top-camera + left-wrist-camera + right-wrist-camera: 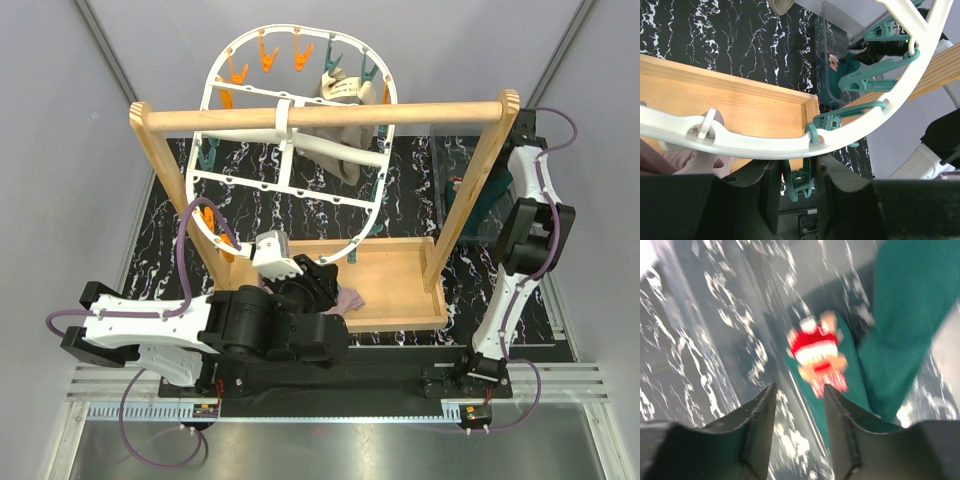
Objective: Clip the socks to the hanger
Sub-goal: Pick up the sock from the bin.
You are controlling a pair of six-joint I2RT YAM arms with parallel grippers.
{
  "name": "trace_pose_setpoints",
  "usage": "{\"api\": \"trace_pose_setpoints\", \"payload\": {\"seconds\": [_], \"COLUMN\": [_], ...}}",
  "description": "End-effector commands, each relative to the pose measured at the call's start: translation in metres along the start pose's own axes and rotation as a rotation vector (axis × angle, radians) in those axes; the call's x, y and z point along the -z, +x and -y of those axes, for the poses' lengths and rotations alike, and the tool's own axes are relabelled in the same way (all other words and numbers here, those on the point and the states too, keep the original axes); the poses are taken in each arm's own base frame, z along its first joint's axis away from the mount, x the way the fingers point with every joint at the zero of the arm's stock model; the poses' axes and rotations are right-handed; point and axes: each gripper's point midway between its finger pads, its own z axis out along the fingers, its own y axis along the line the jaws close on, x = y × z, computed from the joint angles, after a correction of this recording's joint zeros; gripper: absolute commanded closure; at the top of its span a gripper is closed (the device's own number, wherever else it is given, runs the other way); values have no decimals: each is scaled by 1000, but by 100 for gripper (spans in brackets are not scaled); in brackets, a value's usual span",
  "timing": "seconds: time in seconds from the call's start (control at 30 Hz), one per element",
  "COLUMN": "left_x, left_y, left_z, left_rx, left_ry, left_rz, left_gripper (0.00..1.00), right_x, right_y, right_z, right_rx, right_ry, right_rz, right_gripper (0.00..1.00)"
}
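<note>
The white oval hanger [206, 100] hangs from the wooden rail, with orange and teal clothespins round its rim. Its near rim [765, 147] crosses the left wrist view. My left gripper [797, 165] sits just under that rim, its fingers closed on the handles of a teal clothespin [800, 187]. A mauve-pink sock [352, 300] lies bunched below the gripper and also shows in the left wrist view [687, 160]. My right gripper [800, 390] is open and empty above a dark teal sock [905, 315] with a red and white figure, inside a clear bin. That view is blurred.
The wooden rail stand [330, 115] spans the mat, with its wooden tray base [400, 285] under the hanger. A grey-beige cloth [335, 150] hangs clipped at the hanger's far side. The clear bin [455, 170] stands at the right, behind the stand's post.
</note>
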Motion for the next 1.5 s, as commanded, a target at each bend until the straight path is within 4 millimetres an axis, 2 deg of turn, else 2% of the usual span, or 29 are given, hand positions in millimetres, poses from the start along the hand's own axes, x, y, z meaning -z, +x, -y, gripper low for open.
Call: {"api": "trace_pose_setpoints", "payload": {"seconds": [0.0,0.03,0.07,0.1,0.13,0.17,0.2,0.27,0.3,0.47,0.67,0.7,0.8,0.83,0.87,0.93,1.03,1.07,1.13,1.17,1.23,1.27,1.33,1.37,1.43,1.47], "left_x": [2,2,2,2,1,2,2,2,2,2,2,2,2,2,2,2,1,2,1,1,1,1,0,0,0,0], "left_y": [-19,-19,-19,-19,-20,-21,-21,-23,-23,-23,-23,-23,-24,-25,-24,-24,-22,-21,-22,-22,-21,-20,-20,-21,-22,-23], "left_z": [3,3,2,2,3,2,1,1,0,-1,-1,-1,-2,-1,-1,0,0,-1,-1,-1,-1,-1,-2,-1,0,0], "left_rx": [71,71,69,66,71,71,73,73,70,75,72,75,74,77,75,74,68,66,73,74,74,74,75,78,81,79], "left_ry": [21,21,20,20,20,19,18,18,17,14,15,14,13,15,13,14,12,12,12,12,11,10,8,9,11,11], "left_rz": [43,44,45,45,49,48,49,55,54,56,55,56,59,59,59,59,56,55,54,56,56,56,58,61,67,68], "left_gripper": [100,100,100,100,100,100,100,100,100,100,100,100,100,100,100,100,100,100,100,100,100,100,100,100,100,100], "right_x": [-14,-18,-32,-32,-36,-48,-47,-60,-61,-74,-103,-105,-110,-110,-109,-103,-83,-68,-50,-30,-8,16,43,71,101,130], "right_y": [-16,-14,-7,-16,-11,-4,-10,-1,-4,12,43,43,46,45,43,38,19,7,-3,-13,-23,-27,-30,-23,-22,-13], "right_z": [-16,-21,-18,-22,-22,-20,-21,-19,-18,-4,15,14,14,12,11,10,0,-6,-7,-11,-8,-7,-3,-1,-1,0], "right_rx": [38,46,49,54,57,61,65,83,87,96,112,111,109,114,116,112,110,113,109,107,94,91,77,67,57,48], "right_ry": [11,16,32,38,52,71,92,127,147,228,267,260,246,240,238,242,218,205,212,202,197,196,182,172,140,126], "right_rz": [42,35,10,33,14,-5,17,-1,11,-6,-96,-98,-102,-100,-96,-81,-23,6,31,60,91,112,138,155,208,238], "right_gripper": [50,45,44,44,43,43,43,43,43,44,47,49,63,73,79,86,94,99,100,100,100,100,100,100,100,100]}}
